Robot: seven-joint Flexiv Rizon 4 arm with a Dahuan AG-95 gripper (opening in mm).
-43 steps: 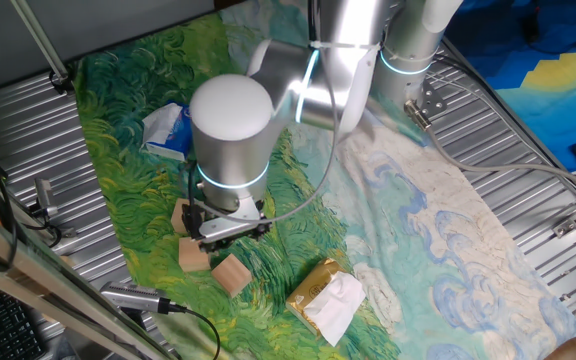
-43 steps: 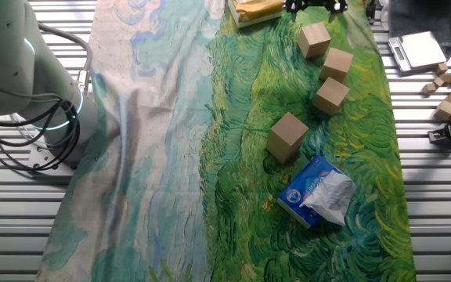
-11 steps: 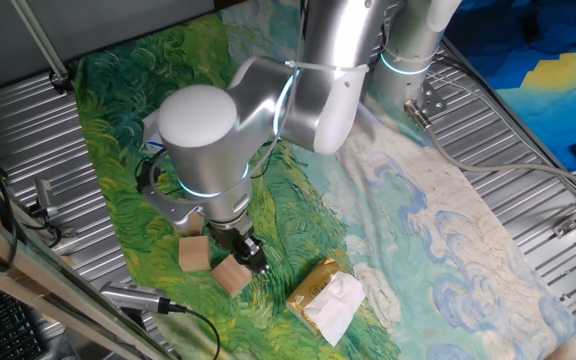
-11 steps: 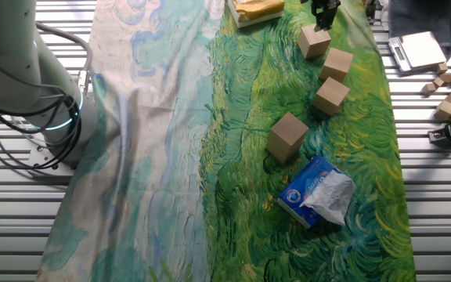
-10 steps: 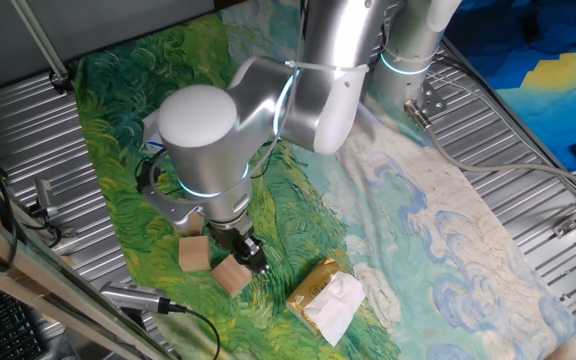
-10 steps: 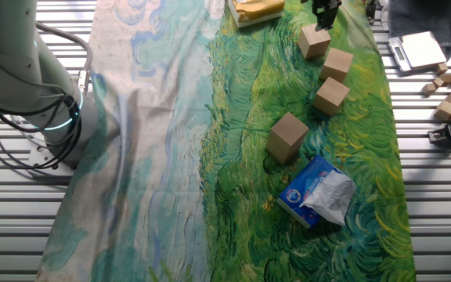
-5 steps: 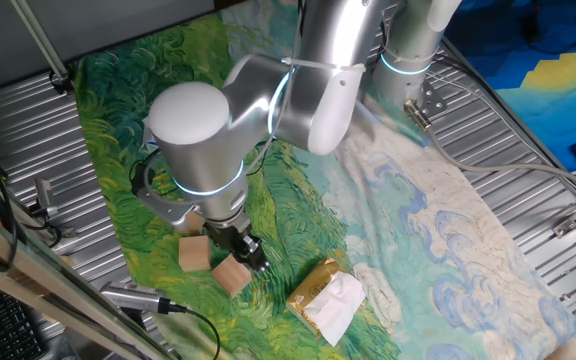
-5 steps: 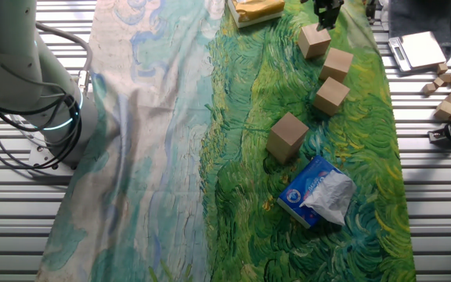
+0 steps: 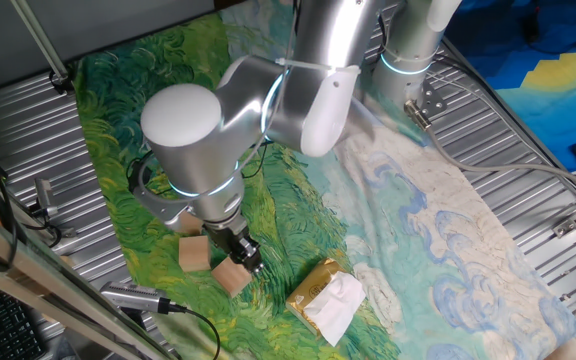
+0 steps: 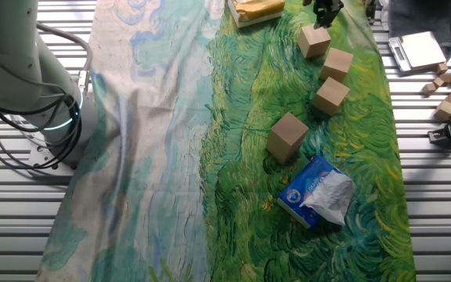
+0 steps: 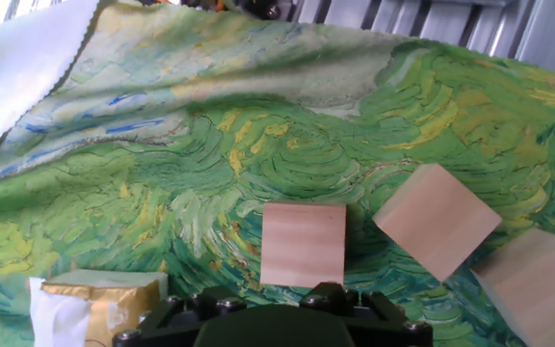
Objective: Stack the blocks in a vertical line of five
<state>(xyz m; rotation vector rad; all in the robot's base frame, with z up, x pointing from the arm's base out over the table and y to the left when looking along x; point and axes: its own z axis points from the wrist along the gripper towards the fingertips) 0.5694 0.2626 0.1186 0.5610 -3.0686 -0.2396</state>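
1. Directly ahead of the hand camera lies the nearest small cube of light tan wood, flat on the painted cloth, its faint grain running across the face; this block sits squarely on the line of the fingers, so the coming move seems a straight advance with little sideways correction.
2. Beside it, to the right in the hand view, a second tan wooden cube sits turned corner-on, and a third lies just past that near the frame edge; the three are close but apart.
3. From the other fixed view, the blocks form a loose row down the cloth, with a fourth cube standing apart, near the blue-and-white soft packet. Only four cubes are on the cloth, and none is stacked yet.
4. Above the row's end block hangs the black two-finger gripper, carried by the silver arm; its fingertips are partly spread.
5. Underneath is the green, swirl-painted cloth, rumpled into soft folds, with the yellow-gold packet with white tissue just beside the gripper.
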